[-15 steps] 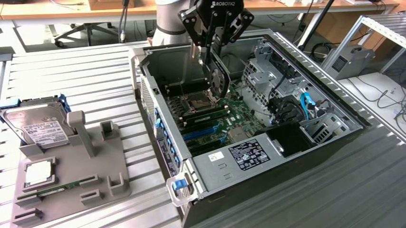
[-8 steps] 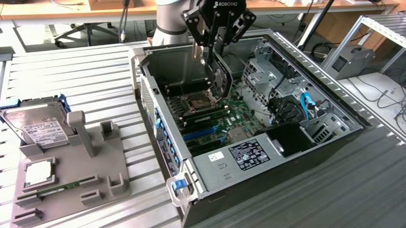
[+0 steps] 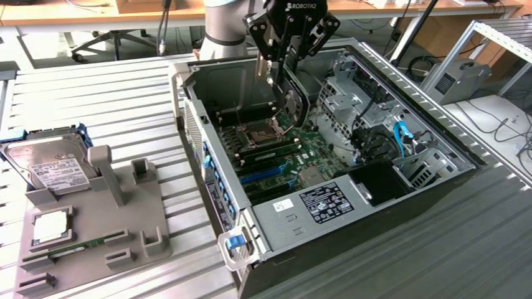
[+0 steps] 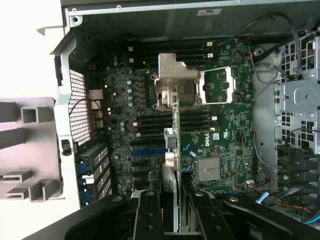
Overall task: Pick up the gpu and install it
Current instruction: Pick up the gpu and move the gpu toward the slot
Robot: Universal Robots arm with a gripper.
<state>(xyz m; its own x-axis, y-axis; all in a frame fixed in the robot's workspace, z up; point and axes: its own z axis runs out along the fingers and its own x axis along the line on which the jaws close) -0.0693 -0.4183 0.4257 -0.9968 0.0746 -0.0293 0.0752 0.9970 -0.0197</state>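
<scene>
My gripper (image 3: 288,59) is shut on the gpu (image 3: 293,107), a thin card that hangs edge-down inside the open computer case (image 3: 212,187), above the green motherboard (image 3: 312,159). In the wrist view the gpu (image 4: 176,125) appears edge-on between my two black fingers (image 4: 148,212), and its silver end bracket (image 4: 175,75) lies over the processor socket area. The card floats above the blue slots (image 4: 148,151) without touching the motherboard (image 4: 225,130). My gripper (image 4: 176,202) holds the card near its upper edge.
A grey parts holder (image 3: 108,230) on the exterior view's left carries a silver hard drive (image 3: 50,167), a processor chip (image 3: 52,227) and a narrow memory stick (image 3: 79,248). The case holds a drive cage (image 3: 353,93), blue cables (image 3: 403,134) and a black power supply (image 3: 382,180).
</scene>
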